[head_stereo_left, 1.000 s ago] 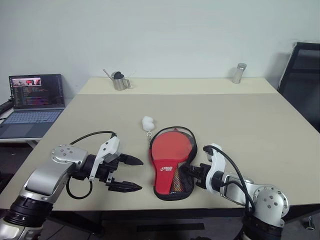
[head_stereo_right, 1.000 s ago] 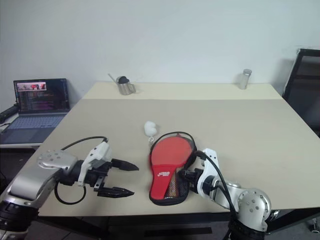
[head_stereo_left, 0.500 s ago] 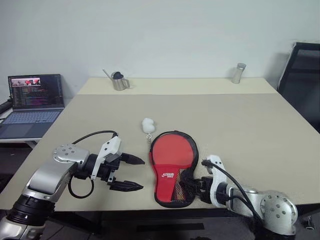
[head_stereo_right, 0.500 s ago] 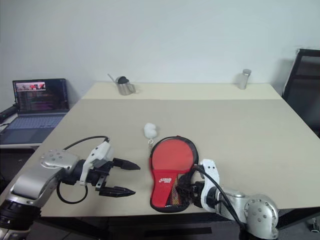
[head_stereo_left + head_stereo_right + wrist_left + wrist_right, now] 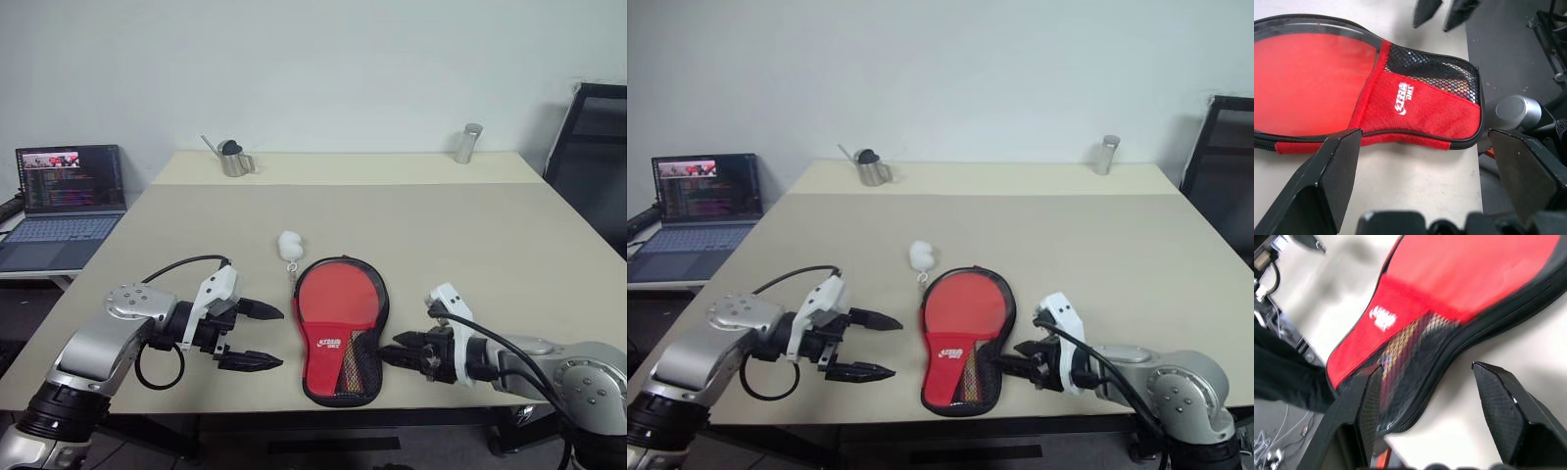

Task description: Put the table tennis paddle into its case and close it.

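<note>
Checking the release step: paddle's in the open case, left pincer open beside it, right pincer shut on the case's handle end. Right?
Not quite. The right pincer is open and apart from the case, just off its handle end, as the right wrist view shows. The rest holds: the paddle lies in the open case, and the left pincer stands open beside it.

You have the case lying open on the table near its front edge, the table tennis paddle inside it; left of the case hangs the left gripper; right of it, the right gripper; just behind it, a small keychain ball.
</note>
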Controlling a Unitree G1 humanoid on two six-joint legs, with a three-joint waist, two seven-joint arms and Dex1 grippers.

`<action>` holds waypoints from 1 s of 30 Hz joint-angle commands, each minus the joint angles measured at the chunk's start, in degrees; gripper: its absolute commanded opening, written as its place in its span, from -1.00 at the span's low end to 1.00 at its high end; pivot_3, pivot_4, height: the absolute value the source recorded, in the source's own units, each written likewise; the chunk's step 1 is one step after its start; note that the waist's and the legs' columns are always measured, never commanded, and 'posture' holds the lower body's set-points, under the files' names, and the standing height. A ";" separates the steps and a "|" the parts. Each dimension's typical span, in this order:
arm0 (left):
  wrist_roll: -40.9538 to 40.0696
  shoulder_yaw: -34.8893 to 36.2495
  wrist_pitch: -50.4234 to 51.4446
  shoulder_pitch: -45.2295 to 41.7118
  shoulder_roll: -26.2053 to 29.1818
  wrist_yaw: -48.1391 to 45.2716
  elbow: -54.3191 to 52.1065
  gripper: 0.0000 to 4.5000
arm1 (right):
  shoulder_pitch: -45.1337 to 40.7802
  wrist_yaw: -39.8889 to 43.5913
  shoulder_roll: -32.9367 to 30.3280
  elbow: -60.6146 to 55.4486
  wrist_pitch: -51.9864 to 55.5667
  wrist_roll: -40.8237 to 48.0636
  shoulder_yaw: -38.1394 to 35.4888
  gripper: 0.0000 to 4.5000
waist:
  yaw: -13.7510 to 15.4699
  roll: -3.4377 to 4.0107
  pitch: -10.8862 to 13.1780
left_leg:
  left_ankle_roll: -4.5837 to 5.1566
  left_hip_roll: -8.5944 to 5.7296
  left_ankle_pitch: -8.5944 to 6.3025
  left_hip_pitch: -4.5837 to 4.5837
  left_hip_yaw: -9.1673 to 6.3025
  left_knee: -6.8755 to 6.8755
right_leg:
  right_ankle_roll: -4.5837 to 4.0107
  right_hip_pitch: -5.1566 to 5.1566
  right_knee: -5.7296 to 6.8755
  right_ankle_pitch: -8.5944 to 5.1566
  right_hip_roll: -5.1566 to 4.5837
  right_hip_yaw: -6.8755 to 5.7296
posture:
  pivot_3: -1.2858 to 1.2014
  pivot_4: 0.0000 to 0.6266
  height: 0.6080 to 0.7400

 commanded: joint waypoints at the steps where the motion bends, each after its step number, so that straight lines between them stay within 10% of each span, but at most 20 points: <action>1: 0.79 3.15 -2.01 -4.30 -3.39 6.13 3.35 1.00 | -3.51 4.17 0.22 0.82 -6.77 -2.81 1.88 0.40 | 0.36 0.00 0.00 | 0.00 0.00 0.00 0.00 -0.01 0.01 | 0.00 0.01 0.00 0.00 0.00 -0.01 | 0.03 -0.52 1.00; 12: 4.17 5.38 -3.67 -9.96 -9.61 18.80 9.55 1.00 | -8.99 11.19 2.16 6.92 -25.25 -21.34 16.29 0.40 | 0.71 -0.03 0.00 | 0.04 -0.01 -0.03 -0.07 0.01 0.06 | 0.07 -0.02 -0.12 0.05 0.00 0.01 | 0.03 -0.52 1.00; 18: 6.84 5.76 -2.18 -12.32 -11.95 26.38 13.37 1.00 | -9.46 12.71 5.27 11.90 -29.49 -27.66 20.29 0.98 | 0.89 -0.04 0.00 | 0.04 -0.02 -0.03 -0.11 -0.02 0.08 | 0.06 -0.03 -0.10 0.05 -0.02 -0.01 | 0.03 -0.52 1.00; 30: 16.51 3.19 -7.70 -27.12 -20.21 38.98 37.24 1.00 | -8.90 13.63 9.45 13.43 -30.28 -32.55 21.64 0.98 | 1.00 -0.05 -0.01 | 0.03 -0.08 -0.02 -0.09 -0.03 0.17 | 0.07 -0.04 0.04 0.06 -0.03 -0.04 | 0.03 -0.52 1.00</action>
